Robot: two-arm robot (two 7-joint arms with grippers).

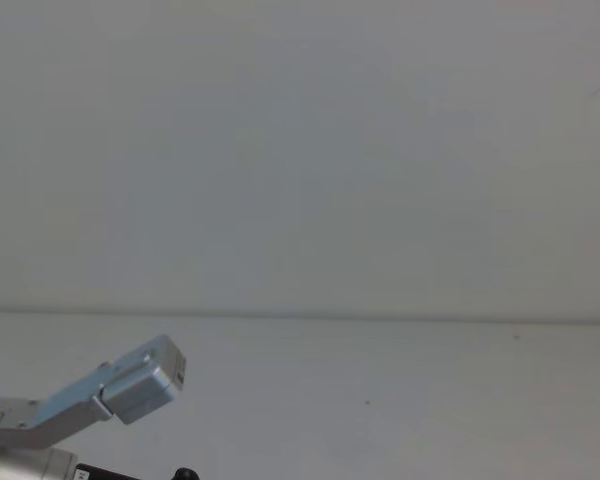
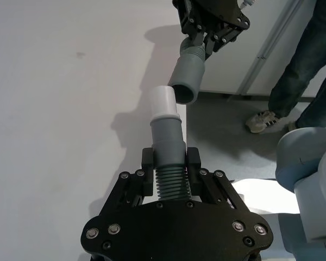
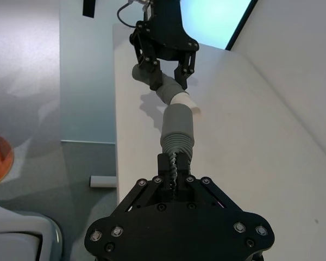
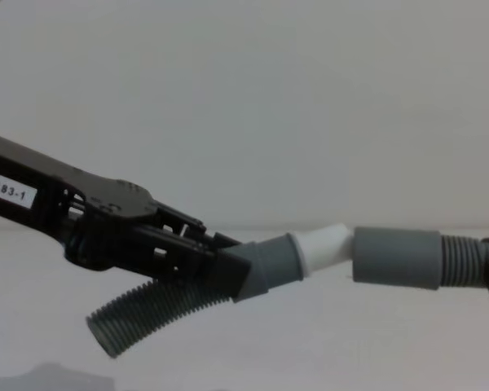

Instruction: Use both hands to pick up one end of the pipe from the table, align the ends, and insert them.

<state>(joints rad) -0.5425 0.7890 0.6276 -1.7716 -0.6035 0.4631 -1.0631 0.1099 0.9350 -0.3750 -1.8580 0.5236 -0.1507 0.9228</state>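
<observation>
In the chest view, the left gripper (image 4: 228, 273) is seen entering from the left, clenched on the ribbed body of the left hose piece (image 4: 159, 309) just behind its smooth cuff, with the free ribbed tail hanging down and to the left above the table (image 4: 326, 350). At the front of that cuff the white spigot tip (image 4: 326, 244) is presented, angled upward toward the right. Immediately to its right, the wider plain sleeve (image 4: 395, 257) of the right hose piece (image 4: 464, 261) is held roughly level, its mouth just beside the spigot tip and not yet over it. The right gripper (image 3: 176, 174) is clenched on the ribbed section behind that sleeve, as shown in the right wrist view. Both pieces are held clear of the table. The coming move is judged to turn on axis alignment: the spigot lies directly left of the sleeve mouth, but its long axis is tilted relative to that of the sleeve, and in the left wrist view the sleeve mouth (image 2: 183, 92) sits slightly off to one side of the spigot (image 2: 164, 102). The tilt would probably need to be removed before the ends are pressed together; otherwise the tip may be caught on the sleeve rim.
</observation>
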